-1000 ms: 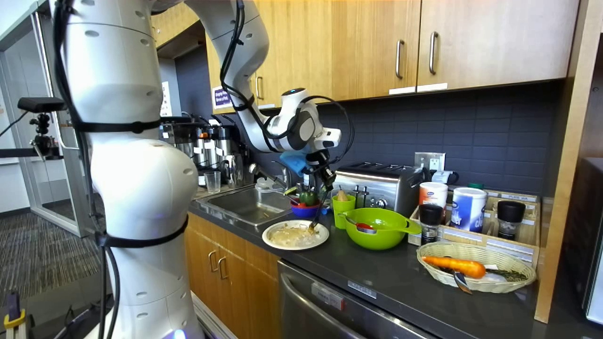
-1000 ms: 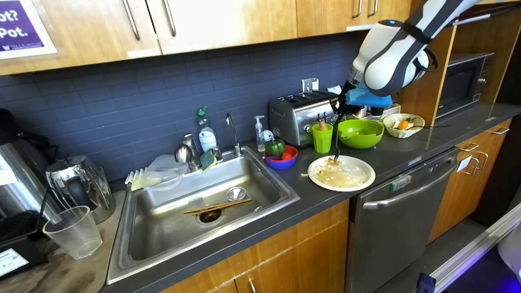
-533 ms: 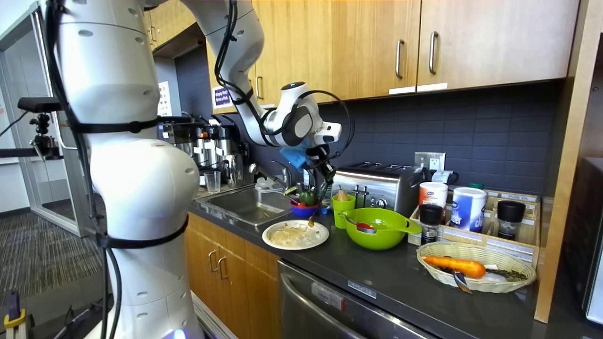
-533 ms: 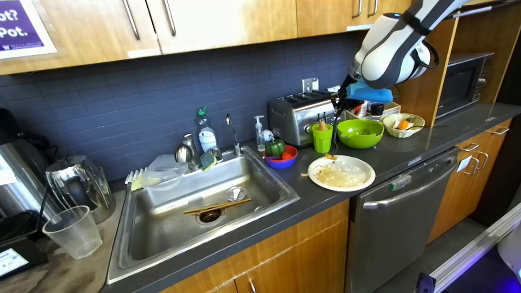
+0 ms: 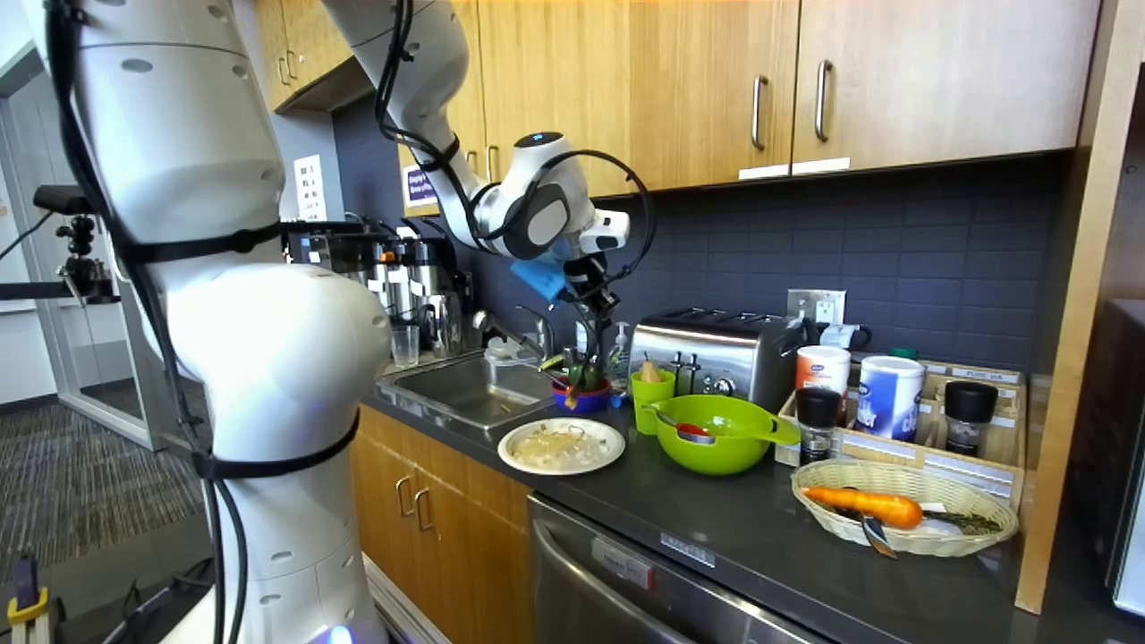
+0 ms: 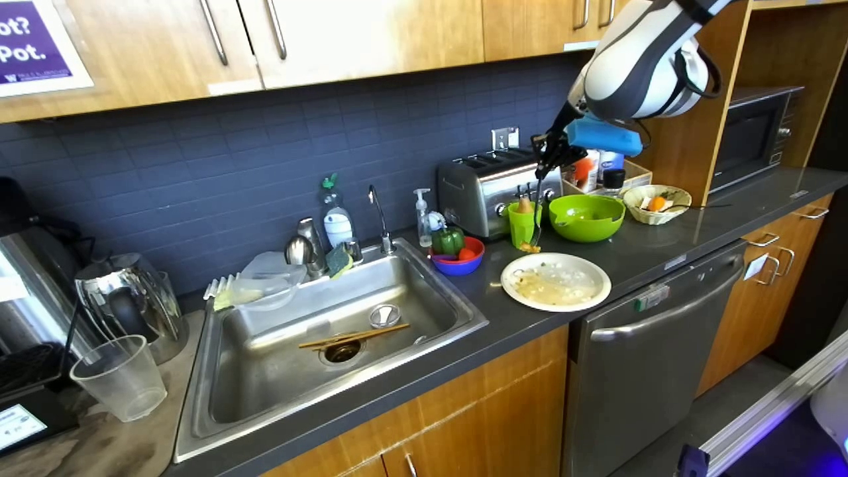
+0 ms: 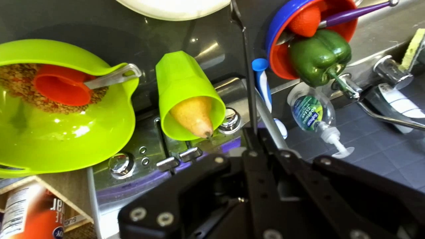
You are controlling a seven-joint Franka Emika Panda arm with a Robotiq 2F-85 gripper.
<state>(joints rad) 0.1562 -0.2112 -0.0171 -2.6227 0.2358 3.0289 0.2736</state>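
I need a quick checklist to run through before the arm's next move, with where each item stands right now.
1. Gripper shut on the thin utensil: ok.
2. Food piece firmly on the thin utensil's tip: cannot tell; it shows there, but small.
3. Tip apart from the white plate: ok in both exterior views.
4. Thin utensil clear of the lime-green cup: ok, the wrist view shows a gap.
5. Tip visible in the wrist view: not ok, it runs past the top edge.
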